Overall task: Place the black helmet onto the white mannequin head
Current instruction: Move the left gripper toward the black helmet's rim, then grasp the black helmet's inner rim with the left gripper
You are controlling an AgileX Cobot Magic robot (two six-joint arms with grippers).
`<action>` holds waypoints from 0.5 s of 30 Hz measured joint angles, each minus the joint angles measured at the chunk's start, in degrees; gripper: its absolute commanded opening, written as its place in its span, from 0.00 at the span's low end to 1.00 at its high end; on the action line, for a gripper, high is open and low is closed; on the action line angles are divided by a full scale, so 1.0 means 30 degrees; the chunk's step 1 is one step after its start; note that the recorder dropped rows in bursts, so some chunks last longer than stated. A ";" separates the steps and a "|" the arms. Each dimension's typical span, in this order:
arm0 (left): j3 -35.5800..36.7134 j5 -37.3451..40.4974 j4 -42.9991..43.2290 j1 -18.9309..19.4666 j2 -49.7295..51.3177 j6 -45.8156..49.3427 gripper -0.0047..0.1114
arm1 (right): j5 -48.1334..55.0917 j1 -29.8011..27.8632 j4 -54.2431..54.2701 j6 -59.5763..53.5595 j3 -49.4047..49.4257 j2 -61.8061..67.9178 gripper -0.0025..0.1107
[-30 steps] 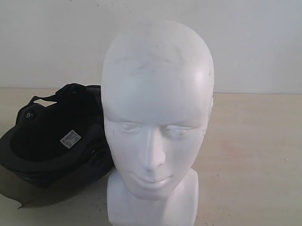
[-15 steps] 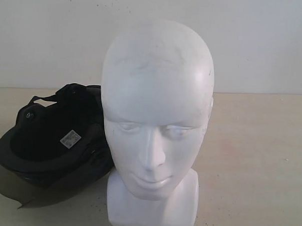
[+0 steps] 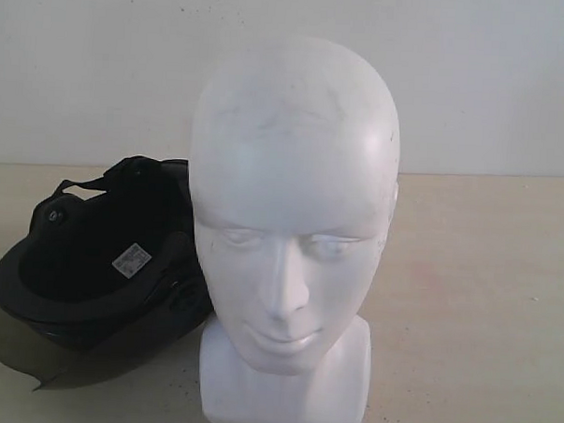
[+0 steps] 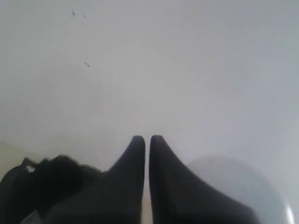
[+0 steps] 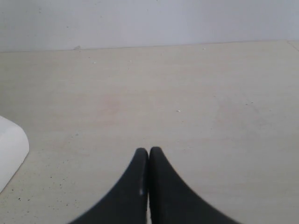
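The white mannequin head [image 3: 290, 240] stands upright on its blocky neck base at the front middle of the table, face toward the camera. Just left of it and partly behind it lies the black helmet [image 3: 92, 269], turned opening-up, showing dark lining, a white inner label and its smoky visor [image 3: 14, 345]. Neither gripper shows in the exterior view. My left gripper [image 4: 147, 138] is shut and empty, with the helmet [image 4: 42, 179] blurred beyond it and the rounded head [image 4: 238, 186] to the other side. My right gripper [image 5: 148, 150] is shut and empty above bare table, the neck base [image 5: 10, 149] at the frame's edge.
A pale beige table [image 3: 475, 304] runs back to a plain white wall [image 3: 494, 80]. The right wrist view shows open tabletop [image 5: 187, 93] stretching to that wall.
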 measured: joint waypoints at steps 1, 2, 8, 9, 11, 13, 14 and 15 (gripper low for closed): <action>-0.0487 0.1063 0.0202 0.0000 0.0631 0.0735 0.08 | 0.0000 0.0000 0.0000 0.0000 0.0000 0.0000 0.02; -0.1299 0.2294 0.0438 0.0000 0.1750 0.2039 0.08 | 0.0000 0.0000 0.0000 0.0000 0.0000 0.0000 0.02; -0.5779 1.0037 0.1397 0.0000 0.8565 0.6738 0.08 | 0.0000 0.0000 0.0000 0.0000 0.0000 0.0000 0.02; -0.6559 1.0944 0.1725 0.0000 0.9506 0.7000 0.08 | 0.0000 0.0000 0.0000 0.0000 0.0000 0.0000 0.02; -0.7951 1.2924 0.2846 0.0000 1.1691 0.7569 0.08 | 0.0000 0.0000 0.0000 0.0000 0.0000 0.0000 0.02; -0.8828 1.4225 0.4159 0.0000 1.3374 0.8029 0.09 | 0.0000 0.0000 0.0000 0.0000 0.0000 0.0000 0.02; -0.9342 1.4729 0.4888 0.0000 1.4189 0.8354 0.11 | 0.0000 0.0000 0.0000 0.0000 0.0000 0.0000 0.02; -0.9601 1.5047 0.5521 0.0000 1.4952 0.8604 0.15 | 0.0000 0.0000 0.0000 0.0000 0.0000 0.0000 0.02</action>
